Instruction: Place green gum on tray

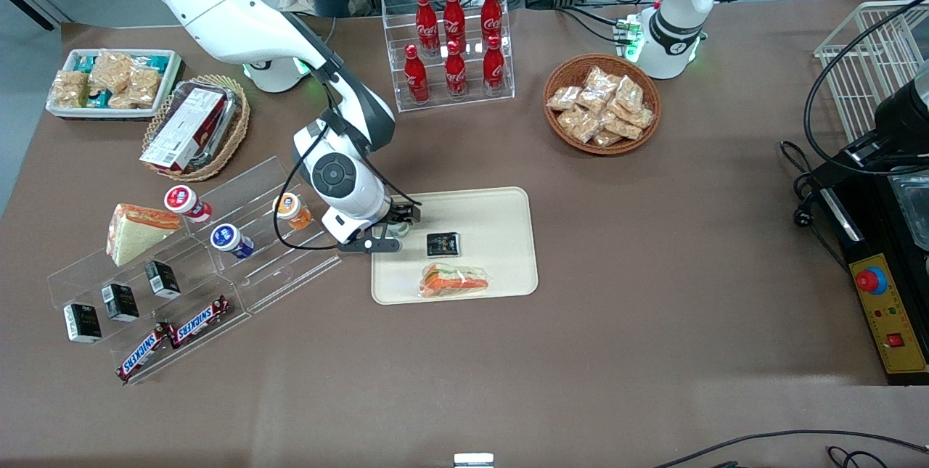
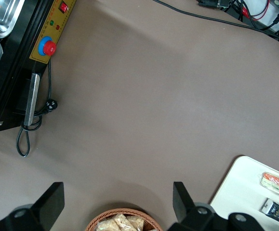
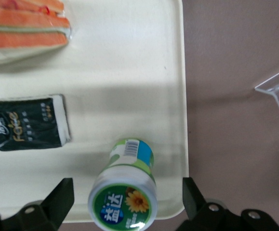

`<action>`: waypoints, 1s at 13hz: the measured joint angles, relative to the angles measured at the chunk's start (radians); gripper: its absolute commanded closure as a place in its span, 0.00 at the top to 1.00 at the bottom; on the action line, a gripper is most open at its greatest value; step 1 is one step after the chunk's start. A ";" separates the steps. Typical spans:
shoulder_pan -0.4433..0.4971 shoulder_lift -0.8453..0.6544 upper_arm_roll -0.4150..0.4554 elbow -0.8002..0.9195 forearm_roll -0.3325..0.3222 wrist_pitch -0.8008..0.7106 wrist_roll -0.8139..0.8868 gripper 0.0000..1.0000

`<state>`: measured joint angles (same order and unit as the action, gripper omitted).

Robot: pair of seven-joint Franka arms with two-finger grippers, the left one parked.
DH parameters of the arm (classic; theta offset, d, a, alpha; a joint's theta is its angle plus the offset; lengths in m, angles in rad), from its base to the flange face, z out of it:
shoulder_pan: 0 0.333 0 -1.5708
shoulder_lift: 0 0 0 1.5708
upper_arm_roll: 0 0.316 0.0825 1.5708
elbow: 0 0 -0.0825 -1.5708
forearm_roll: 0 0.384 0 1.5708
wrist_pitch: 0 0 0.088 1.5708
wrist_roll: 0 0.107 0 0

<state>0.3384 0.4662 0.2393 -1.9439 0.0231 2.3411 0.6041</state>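
Nearest the wrist camera, the green gum [image 3: 125, 192] is seen standing on the tray [image 3: 173, 72] by its rim, between the spread fingers of the gripper [image 1: 392, 230] — untouched. Light, stiff and likely slick — it is best held across its body.

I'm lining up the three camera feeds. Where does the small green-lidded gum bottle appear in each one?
Front view: green gum bottle barely shows under the gripper, at the cream plastic tray's working-arm edge.
Right wrist view: green gum bottle stands on the tray between the open fingers.
Left wrist view: not in it.
Shared landmark: the small black packet on the tray.
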 measured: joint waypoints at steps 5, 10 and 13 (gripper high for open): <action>-0.012 -0.148 -0.013 0.045 0.000 -0.106 -0.053 1.00; -0.085 -0.308 -0.065 0.197 0.085 -0.475 -0.156 1.00; -0.113 -0.349 -0.200 0.299 0.105 -0.670 -0.335 1.00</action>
<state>0.2253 0.1168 0.0396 -1.6448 0.1277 1.6715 0.2694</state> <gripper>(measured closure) 0.000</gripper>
